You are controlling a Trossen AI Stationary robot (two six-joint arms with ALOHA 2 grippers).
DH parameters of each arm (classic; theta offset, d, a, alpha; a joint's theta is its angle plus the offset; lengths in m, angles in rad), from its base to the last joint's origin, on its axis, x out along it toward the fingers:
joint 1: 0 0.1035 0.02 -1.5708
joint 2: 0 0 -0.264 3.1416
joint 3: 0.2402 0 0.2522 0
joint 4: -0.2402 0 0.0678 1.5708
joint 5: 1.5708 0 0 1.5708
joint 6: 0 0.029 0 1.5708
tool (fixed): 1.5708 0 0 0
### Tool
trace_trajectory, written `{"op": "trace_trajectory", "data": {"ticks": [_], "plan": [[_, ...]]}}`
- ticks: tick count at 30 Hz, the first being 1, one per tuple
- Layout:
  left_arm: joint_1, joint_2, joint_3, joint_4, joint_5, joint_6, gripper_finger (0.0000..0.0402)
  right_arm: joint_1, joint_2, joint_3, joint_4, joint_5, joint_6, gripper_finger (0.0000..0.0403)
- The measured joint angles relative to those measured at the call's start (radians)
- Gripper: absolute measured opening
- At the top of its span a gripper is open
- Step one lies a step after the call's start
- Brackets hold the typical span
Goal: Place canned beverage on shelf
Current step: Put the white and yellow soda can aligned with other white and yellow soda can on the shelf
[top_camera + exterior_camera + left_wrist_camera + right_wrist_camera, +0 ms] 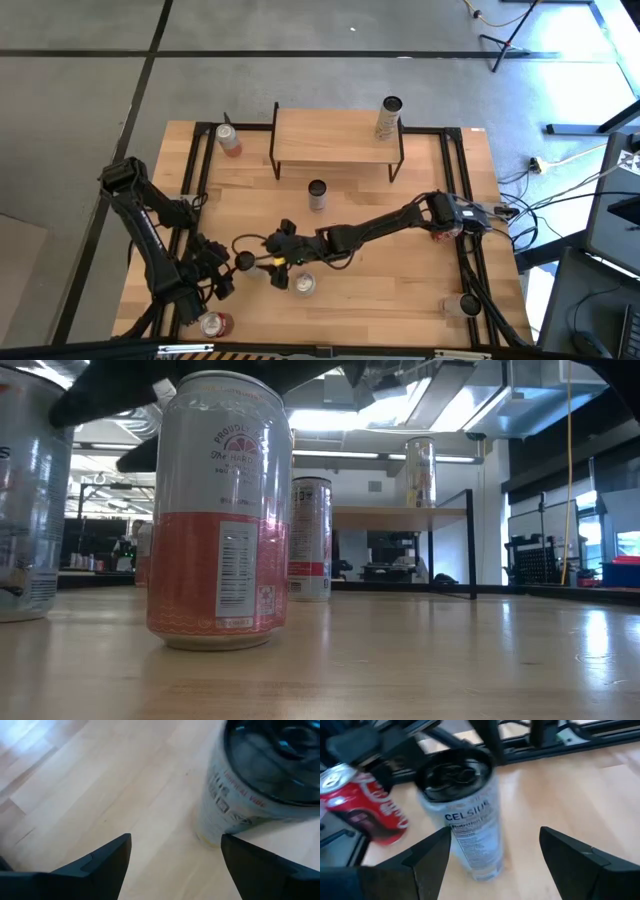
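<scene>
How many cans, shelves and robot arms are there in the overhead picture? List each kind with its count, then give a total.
Cans: 7
Shelf: 1
Robot arms: 2
Total: 10; the right arm may hide something more.

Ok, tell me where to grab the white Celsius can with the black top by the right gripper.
Grip the white Celsius can around its side wall at mid-height, coming level from where the open right gripper is. It stands upright; the red aluminium can stands close beside it, so stay narrow.
</scene>
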Motion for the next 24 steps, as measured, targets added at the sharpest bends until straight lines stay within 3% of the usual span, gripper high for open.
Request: {"op": "trace_trajectory", "data": {"ticks": [11,16,24], "plan": [[-0.024,0.0,0.013,0.01,0.046,-0.006,0.0308,-0.001,-0.103,0.001,-0.106,-0.064,0.002,0.0298],[-0.034,0.0,0.013,0.022,0.027,-0.031,0.0308,-0.001,-0.116,0.0,0.036,-0.06,-0.004,0.0298],[-0.033,0.0,0.013,0.027,0.013,-0.033,0.0308,-0.009,-0.02,-0.001,0.235,0.001,-0.025,0.0298]]}}
